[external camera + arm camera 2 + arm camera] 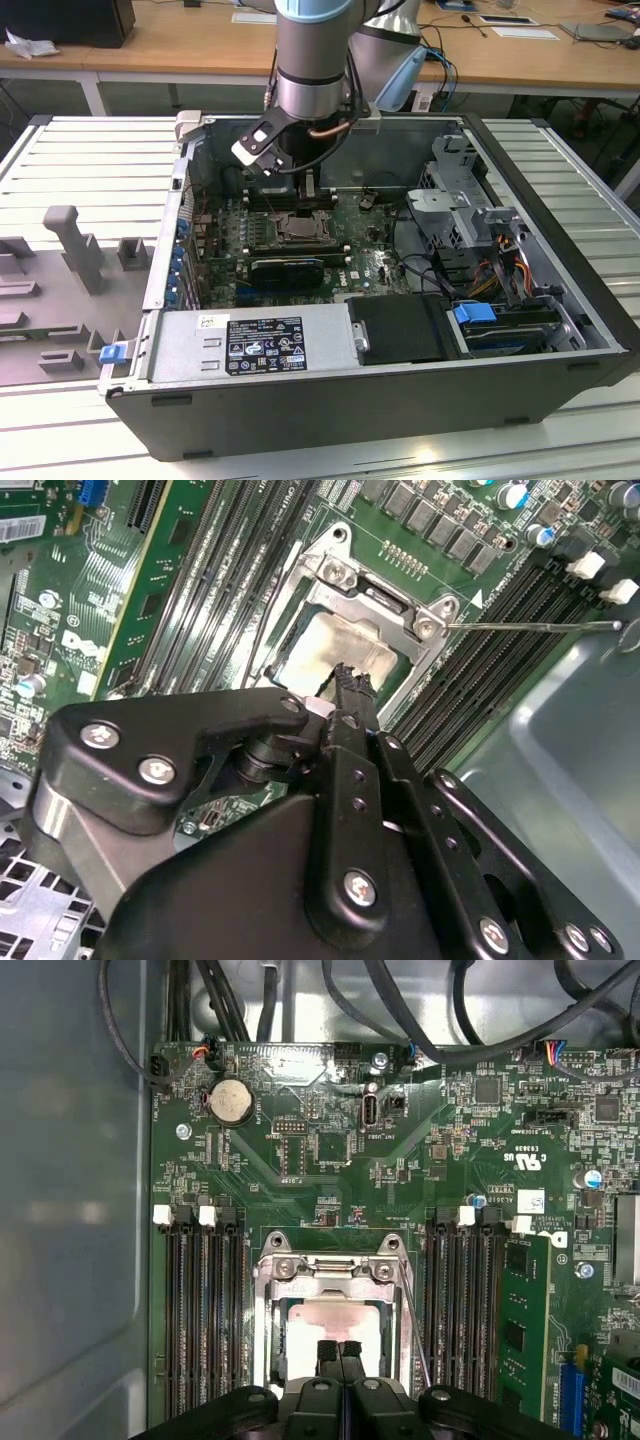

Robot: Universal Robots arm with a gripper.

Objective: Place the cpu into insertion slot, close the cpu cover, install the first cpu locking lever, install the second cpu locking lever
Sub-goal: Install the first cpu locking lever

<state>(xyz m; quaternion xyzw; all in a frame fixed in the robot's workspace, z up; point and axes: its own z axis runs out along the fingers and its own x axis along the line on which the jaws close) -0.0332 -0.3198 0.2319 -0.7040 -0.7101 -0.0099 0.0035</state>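
Exterior view: a computer case (330, 405) lies open on a slatted metal table (90, 150). The robot arm (312, 60) enters from the upper middle of the frame. Inside the case are a green motherboard (370, 265), a power supply (250, 345) along the near wall and a drive cage (470, 200) toward the exterior view's right. The gripper (308, 195) hangs just above the insertion slot (297, 228), which sits in the middle of the board. A grey tray (60, 300) with moulded fixtures lies on the table at the exterior view's left.

Second wrist view: the cpu (330, 650) lies in the socket, its pale face showing through the square window of the cpu cover (415, 665). The cover appears to lie flat over the socket. The gripper's (345, 683) black fingers are pressed together with nothing seen between them. Their tips stand over one edge of the chip, but whether they touch it cannot be told. A thin metal lever (530, 626) reaches out from a corner of the socket across the black memory slots (470, 680).

First wrist view: the gripper (338, 1352) again shows both fingertips side by side and together over the cpu (330, 1318), which lies inside the silvery frame of the cover (268, 1330). Banks of memory slots (200, 1310) flank the socket on both sides. A thin lever (415, 1335) runs along one flank of the frame. A round coin cell (231, 1102) sits on the board, well apart from the socket.
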